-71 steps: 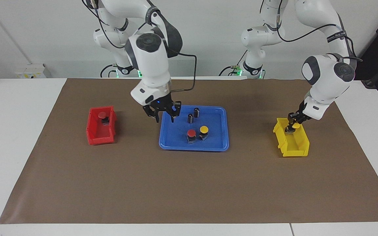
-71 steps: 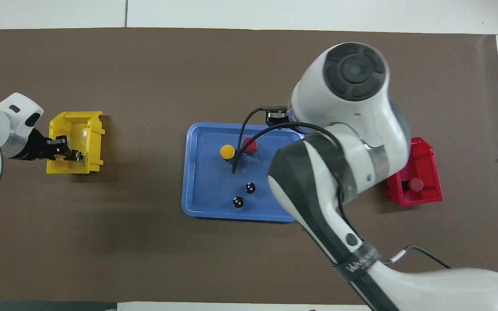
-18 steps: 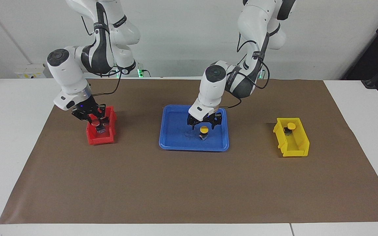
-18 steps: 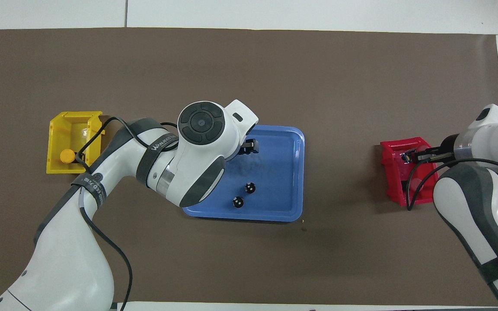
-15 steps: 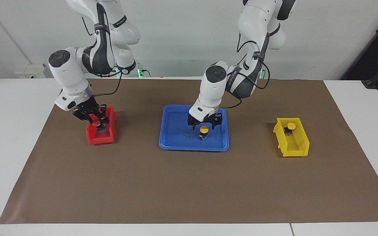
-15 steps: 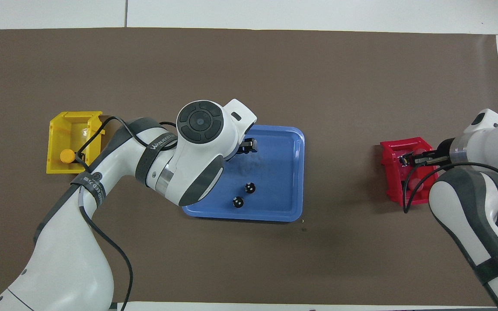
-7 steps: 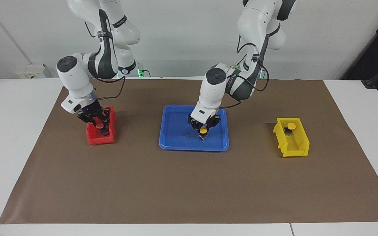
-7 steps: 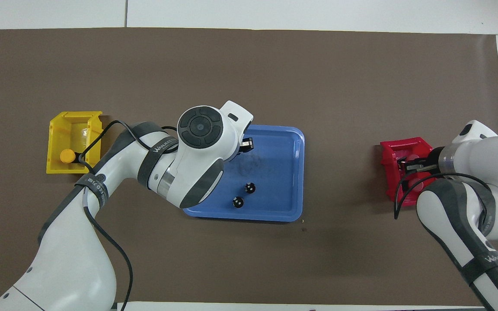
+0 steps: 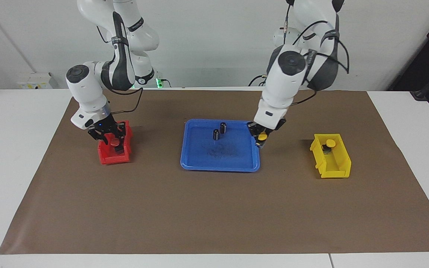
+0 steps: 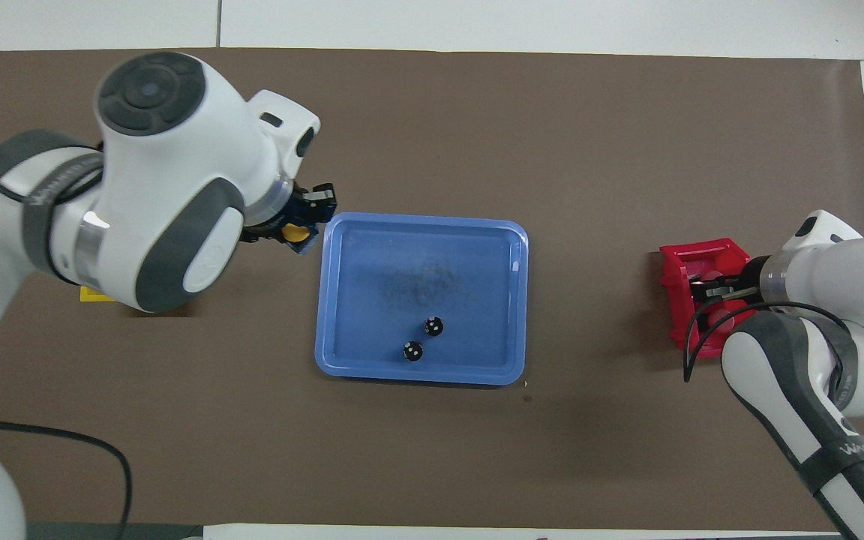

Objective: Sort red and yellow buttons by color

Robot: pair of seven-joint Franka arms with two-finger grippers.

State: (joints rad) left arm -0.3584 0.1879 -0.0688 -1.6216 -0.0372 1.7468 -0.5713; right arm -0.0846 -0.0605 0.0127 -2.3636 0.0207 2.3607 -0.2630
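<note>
Quick update. Half a second back, still down in the blue tray (image 9: 199, 163); now up in the air over the tray's rim at the left arm's end, with the last yellow button (image 9: 262, 137) pinched tight in the left gripper (image 9: 261, 138). Looks like heading for the yellow bin (image 9: 343, 163), already home to the other yellow button (image 9: 330, 143).

Over at the right arm's end: right gripper (image 9: 114, 141) down in the red bin (image 9: 106, 158), right around a red button (image 9: 114, 142). Can't tell if letting go or still gripping. Two red caps on show there, the gripper partly hiding one.

So, for the task: nothing coloured left in the tray, just two black cylinders (image 9: 222, 127) standing near the edge closest to the robots. Pretty much one drop at each end away from done, by the look of it.

Surface: big brown mat (image 9: 214, 208) spread over a white table (image 9: 13, 149), with tray and both bins sitting on the mat. Plain white wall (image 9: 214, 37) at the robots' end, plus some cables and a socket box.
</note>
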